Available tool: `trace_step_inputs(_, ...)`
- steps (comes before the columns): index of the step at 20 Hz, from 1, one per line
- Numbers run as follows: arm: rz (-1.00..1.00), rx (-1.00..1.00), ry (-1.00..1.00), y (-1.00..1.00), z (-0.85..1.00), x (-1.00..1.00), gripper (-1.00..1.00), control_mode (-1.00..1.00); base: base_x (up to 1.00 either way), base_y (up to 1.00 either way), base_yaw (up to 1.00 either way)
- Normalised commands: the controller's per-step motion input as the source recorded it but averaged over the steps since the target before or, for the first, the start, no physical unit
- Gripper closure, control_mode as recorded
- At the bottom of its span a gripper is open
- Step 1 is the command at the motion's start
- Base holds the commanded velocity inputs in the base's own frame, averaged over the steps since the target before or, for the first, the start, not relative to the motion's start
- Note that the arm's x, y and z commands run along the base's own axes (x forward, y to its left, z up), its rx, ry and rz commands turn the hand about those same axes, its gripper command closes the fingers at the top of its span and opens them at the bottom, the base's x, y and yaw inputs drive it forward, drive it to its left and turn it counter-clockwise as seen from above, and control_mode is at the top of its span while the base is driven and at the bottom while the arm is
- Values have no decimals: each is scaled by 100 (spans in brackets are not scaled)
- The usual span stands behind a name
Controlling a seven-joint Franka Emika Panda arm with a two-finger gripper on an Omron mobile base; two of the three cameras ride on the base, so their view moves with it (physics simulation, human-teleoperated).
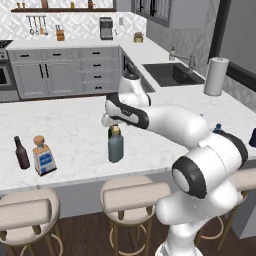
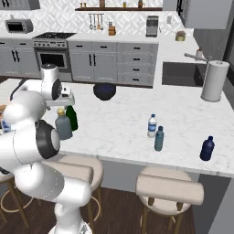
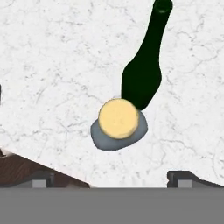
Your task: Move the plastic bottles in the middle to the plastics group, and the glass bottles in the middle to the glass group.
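Note:
Seen from above in the hand view, the stout grey-blue bottle [image 3: 99,134] with its tan cap [image 3: 118,118] stands just ahead of my gripper [image 3: 113,179]. The gripper is open, its fingertips [image 3: 41,179] wide apart, above the bottle and holding nothing. The dark green wine bottle [image 3: 144,65] stands right behind it, touching or nearly so. The pair shows as grey-blue bottle [image 1: 115,146] [image 2: 63,125] and green bottle [image 2: 71,117]. The teal plastic bottle [image 2: 159,139] stands by the whitish bottle [image 2: 152,125], with a dark blue bottle [image 2: 207,148] farther right. The brown bottle [image 1: 21,153] and square blue-labelled bottle [image 1: 43,156] stand at the left.
The counter's front edge [image 3: 26,157] runs close to the grey-blue bottle, with stools [image 1: 134,194] below it. A black bowl [image 2: 104,91] sits at the counter's far side. A paper towel roll [image 2: 215,81] stands beside the sink [image 1: 172,74].

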Motion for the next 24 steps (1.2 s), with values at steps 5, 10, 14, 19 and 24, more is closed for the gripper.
trace_step_inputs(5,0,0,1,15,-32,35,-100,-100,0,0,0)
trace_step_inputs(10,0,0,0,11,-41,37,-100,-100,0,0,0)
trace_step_inputs(14,0,0,0,4,-22,27,-100,-100,0,0,0)
trace_step_inputs(19,0,0,0,0,0,-11,-100,-100,0,0,0)
trace_step_inputs(24,0,0,0,0,-1,-18,-100,-100,0,0,0)
